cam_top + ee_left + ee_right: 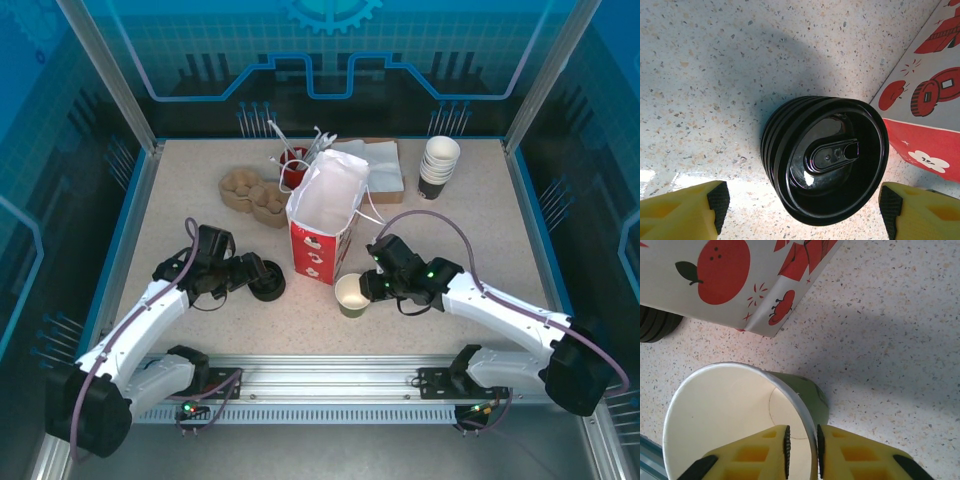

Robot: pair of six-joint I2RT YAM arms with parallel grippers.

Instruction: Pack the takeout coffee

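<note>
The takeout coffee, a lidded cup, is out of view. A lidless olive-green paper cup (352,296) (730,410) stands upright just right of the red-and-white paper bag (320,215) (740,285) (925,110). My right gripper (368,288) (802,450) straddles the cup's rim wall, one pad inside and one outside. The outer pad is at the wall and a thin gap shows on the inner side. A stack of black lids (267,287) (825,160) stands upright left of the bag. My left gripper (250,278) (802,212) is open wide, a finger on either side of the stack, touching neither side.
At the back stand a brown pulp cup carrier (252,192), a red holder with stirrers (294,165), napkins (380,165) and a stack of lidless cups (438,160). The bag's top is open. A metal rail (330,380) runs along the near edge.
</note>
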